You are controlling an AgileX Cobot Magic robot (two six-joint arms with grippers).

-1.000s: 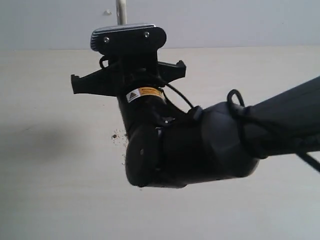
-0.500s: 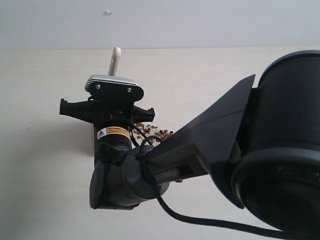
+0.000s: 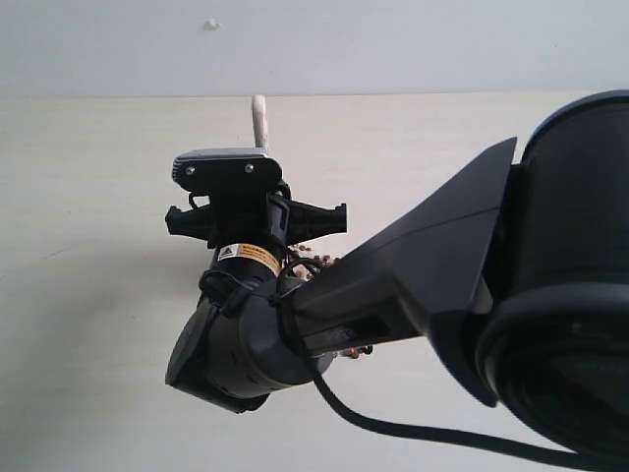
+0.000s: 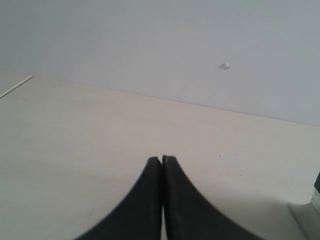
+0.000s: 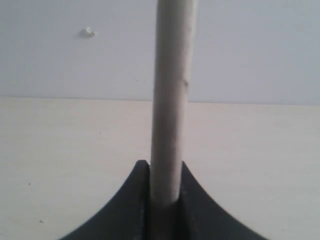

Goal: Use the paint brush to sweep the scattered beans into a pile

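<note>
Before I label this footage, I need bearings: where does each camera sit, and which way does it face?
Exterior: over the table, facing the wall; right arm fills it, some beans behind.
Left wrist: low over table, facing wall; shut left gripper shows.
Right wrist: facing wall; right gripper clamps the paint brush handle.
Shared: the wall's white speck, in all three.

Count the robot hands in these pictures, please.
2. The right hand holds the paint brush by its handle; the left hand is shut and empty over the table. None seems hidden.
</note>
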